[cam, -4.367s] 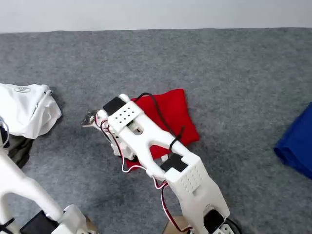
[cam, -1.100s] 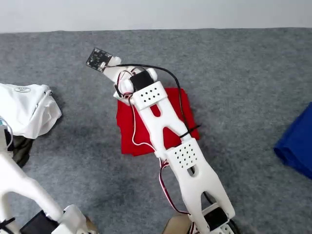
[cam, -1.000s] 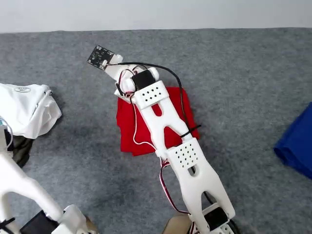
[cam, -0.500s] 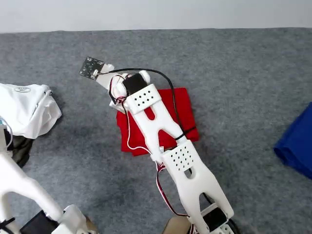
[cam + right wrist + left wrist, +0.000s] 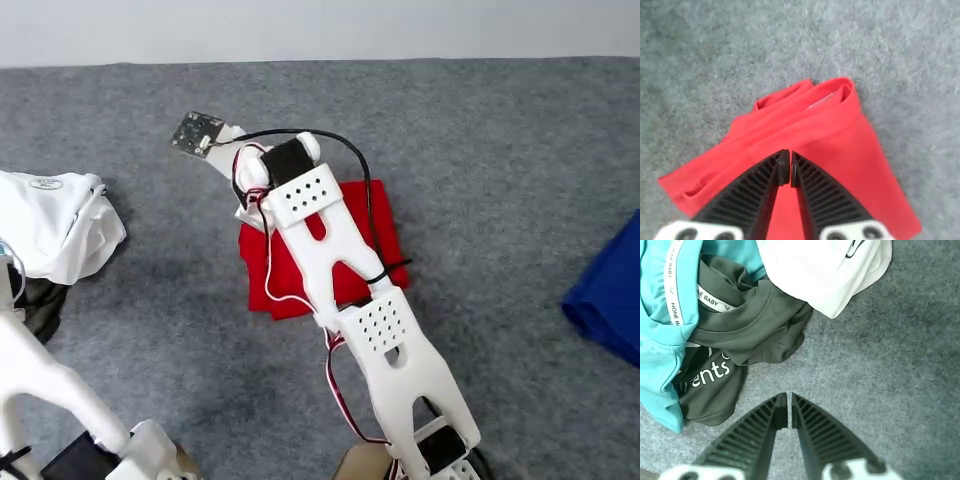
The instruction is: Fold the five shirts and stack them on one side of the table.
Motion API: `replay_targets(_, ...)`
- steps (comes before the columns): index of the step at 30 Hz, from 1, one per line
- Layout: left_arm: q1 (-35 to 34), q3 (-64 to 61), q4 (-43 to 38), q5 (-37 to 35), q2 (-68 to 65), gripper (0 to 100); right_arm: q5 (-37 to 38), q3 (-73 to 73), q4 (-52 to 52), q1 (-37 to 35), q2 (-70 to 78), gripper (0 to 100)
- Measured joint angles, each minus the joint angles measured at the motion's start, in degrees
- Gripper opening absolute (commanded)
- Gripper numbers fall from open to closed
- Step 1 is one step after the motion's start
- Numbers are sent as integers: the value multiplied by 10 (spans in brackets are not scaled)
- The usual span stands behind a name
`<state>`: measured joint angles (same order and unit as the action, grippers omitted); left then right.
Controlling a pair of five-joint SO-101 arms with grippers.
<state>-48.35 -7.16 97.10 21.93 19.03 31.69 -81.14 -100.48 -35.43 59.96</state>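
Your right gripper (image 5: 787,160) sits over the folded red cotton shirt (image 5: 840,135), fingers together on nothing.
Well left of the red shirt on the grey felt table (image 5: 480,150), your left gripper (image 5: 789,402) hangs beside a heap, fingers together and empty. The left wrist view shows the heap's crumpled white shirt (image 5: 825,270), dark olive shirt (image 5: 755,325) and turquoise shirt (image 5: 660,315). The high view adds a blue shirt (image 5: 610,290) far right.

Right arm (image 5: 335,270) over folded red shirt (image 5: 388,235); white shirt (image 5: 50,225) apart.
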Motion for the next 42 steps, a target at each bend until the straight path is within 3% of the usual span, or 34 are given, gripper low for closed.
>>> replay_targets(10, 0, 0, -5, 0, 0, 33, 0, 265, 0, -1, -98, 10)
replay_targets(14, 0, 0, -17, 0, 0, 33, -1, 318, 0, -33, -109, 10)
replay_targets(20, 13, 0, -21, 0, 0, 33, 0, 328, 0, -91, -110, 10)
replay_targets(30, 16, 0, -21, 0, 0, 33, 0, 328, 0, -96, -123, 10)
replay_targets(42, 16, 0, -21, 0, 0, 33, 0, 328, 4, 2, -171, 11)
